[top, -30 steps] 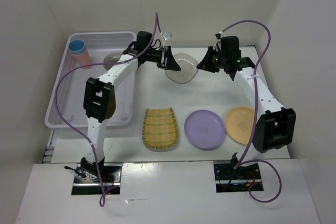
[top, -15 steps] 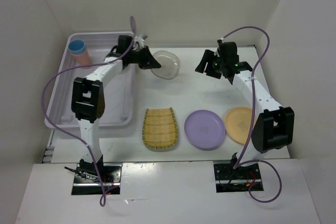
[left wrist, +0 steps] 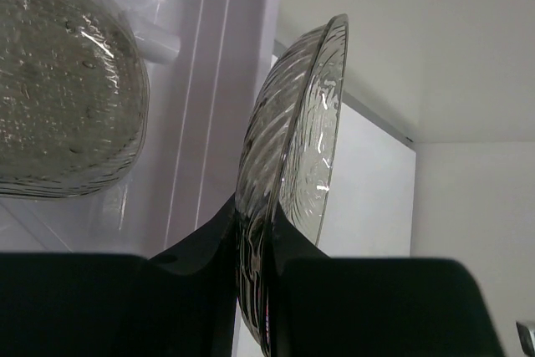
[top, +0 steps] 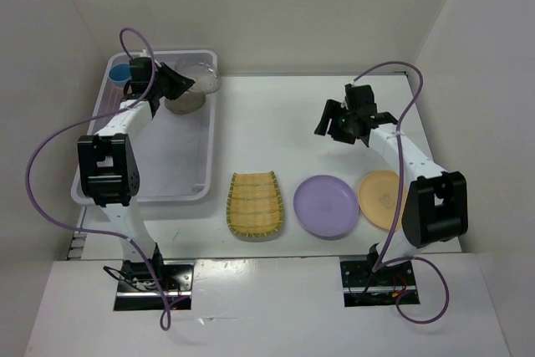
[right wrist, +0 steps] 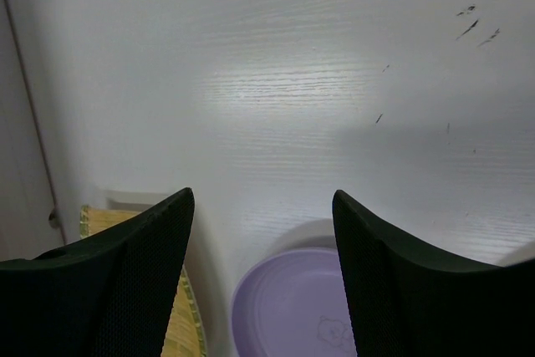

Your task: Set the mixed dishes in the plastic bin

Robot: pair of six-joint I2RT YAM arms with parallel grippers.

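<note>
My left gripper (top: 184,84) is shut on the rim of a translucent grey plate (top: 203,80), holding it on edge over the far end of the plastic bin (top: 212,141). In the left wrist view that grey plate (left wrist: 294,156) stands upright between my fingers (left wrist: 219,236). A second grey plate (top: 182,104) (left wrist: 67,94) lies in the bin below. A blue cup (top: 121,73) shows in the bin's far left corner, partly behind the arm. My right gripper (top: 333,120) (right wrist: 263,198) hangs open and empty over bare table, above the lilac plate (right wrist: 301,307).
On the table's near half lie a yellow ribbed tray (top: 255,204) (right wrist: 94,219), the lilac plate (top: 326,206) and an orange plate (top: 381,197) in a row. White walls close in the table at the back and on both sides.
The left arm swung left with the grey plate, from mid-table to over the bin. The right gripper let go of that plate, opened and drew back.
</note>
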